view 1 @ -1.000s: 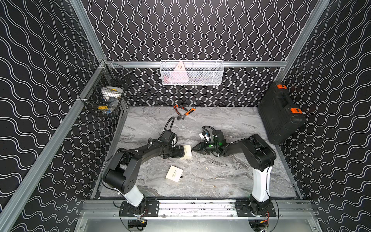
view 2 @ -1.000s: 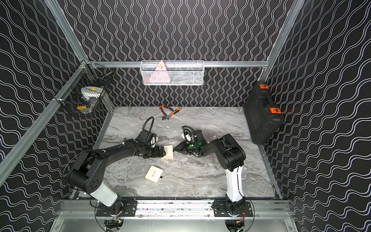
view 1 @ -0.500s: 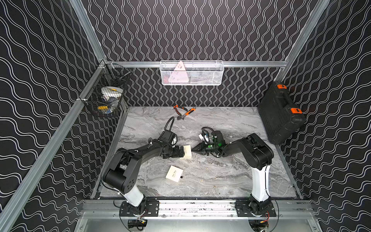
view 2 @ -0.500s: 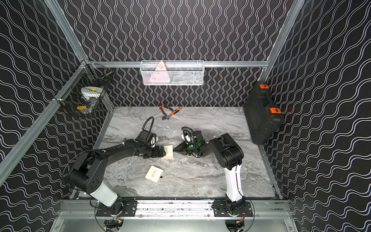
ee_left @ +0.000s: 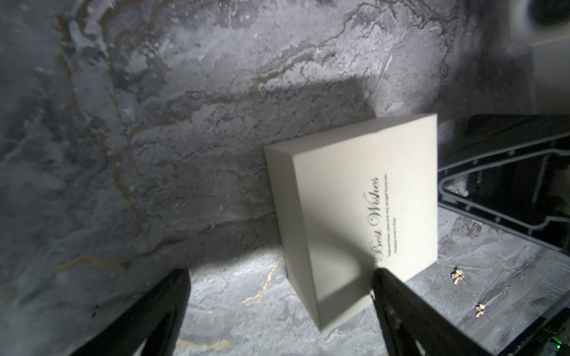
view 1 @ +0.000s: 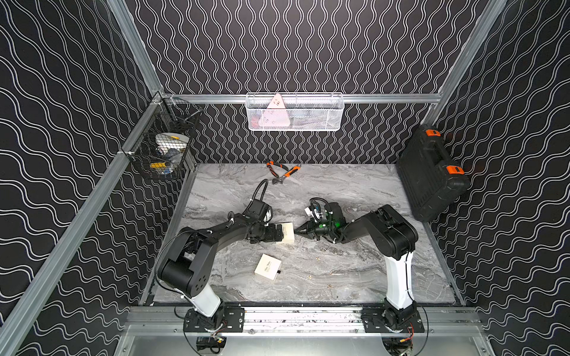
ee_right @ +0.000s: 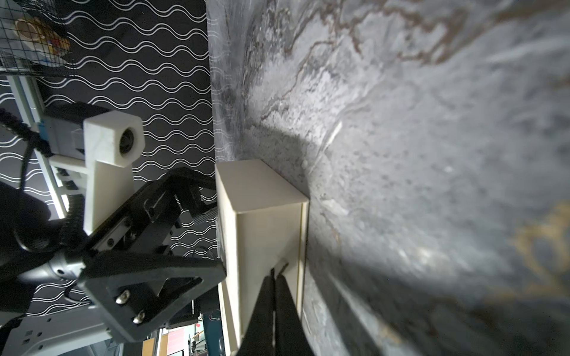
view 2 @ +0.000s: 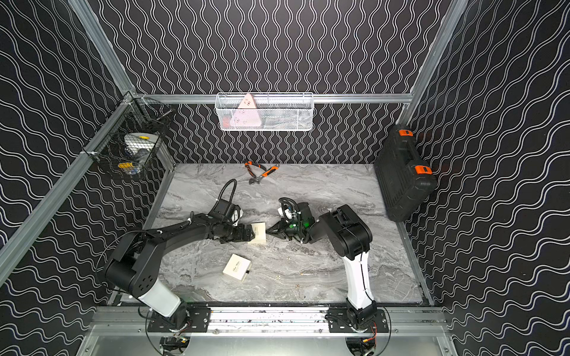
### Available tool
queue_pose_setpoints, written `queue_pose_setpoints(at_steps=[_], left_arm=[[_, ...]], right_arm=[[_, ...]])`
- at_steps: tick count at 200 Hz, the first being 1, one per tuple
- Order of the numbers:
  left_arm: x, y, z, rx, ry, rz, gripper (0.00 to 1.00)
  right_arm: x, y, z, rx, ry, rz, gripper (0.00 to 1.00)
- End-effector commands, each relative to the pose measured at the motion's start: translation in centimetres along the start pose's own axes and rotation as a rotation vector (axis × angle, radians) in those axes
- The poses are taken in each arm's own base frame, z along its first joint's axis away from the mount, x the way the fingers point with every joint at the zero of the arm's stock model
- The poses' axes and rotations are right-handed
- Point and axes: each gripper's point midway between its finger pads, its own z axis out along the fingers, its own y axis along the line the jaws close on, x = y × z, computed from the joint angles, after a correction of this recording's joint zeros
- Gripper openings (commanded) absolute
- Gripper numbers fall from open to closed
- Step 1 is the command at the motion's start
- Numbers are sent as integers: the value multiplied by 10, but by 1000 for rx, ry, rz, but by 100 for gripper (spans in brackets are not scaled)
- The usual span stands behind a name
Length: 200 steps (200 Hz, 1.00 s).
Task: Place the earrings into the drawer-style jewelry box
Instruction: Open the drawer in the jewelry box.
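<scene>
Since a second ago the right claw point(ee_right: 273, 272) has clenched shut at the drawer end of the box point(ee_right: 262, 222). The earrings point(ee_left: 458, 275) lie on the worktop point(ee_left: 154, 123) just beside it. The left claw point(ee_left: 279, 273) gapes, braced against it; best to draw straight out, slowly.

Both top views look down from high at six o'clock over the whole worktop point(view 1: 354, 191); close wrist views share the upright cream box point(ee_left: 339, 200).

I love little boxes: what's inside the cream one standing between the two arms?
Nothing shows: the cream box looks closed, so its inside is hidden. The earrings lie outside it on the table.
</scene>
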Motion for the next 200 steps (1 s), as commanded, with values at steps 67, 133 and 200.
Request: queue_pose_setpoints(at_steps=[67,133,200], left_arm=[[35,43,10,-188,110,-38,95],[45,59,17,-251,132,-49,95],[48,64,22,-273,143,-49,95]], right_arm=[[-6,0,-11,98,-43,8,0],[-6,-16,-33,270,-72,11,0],[-6,-33,-61,395,-105,35,0]])
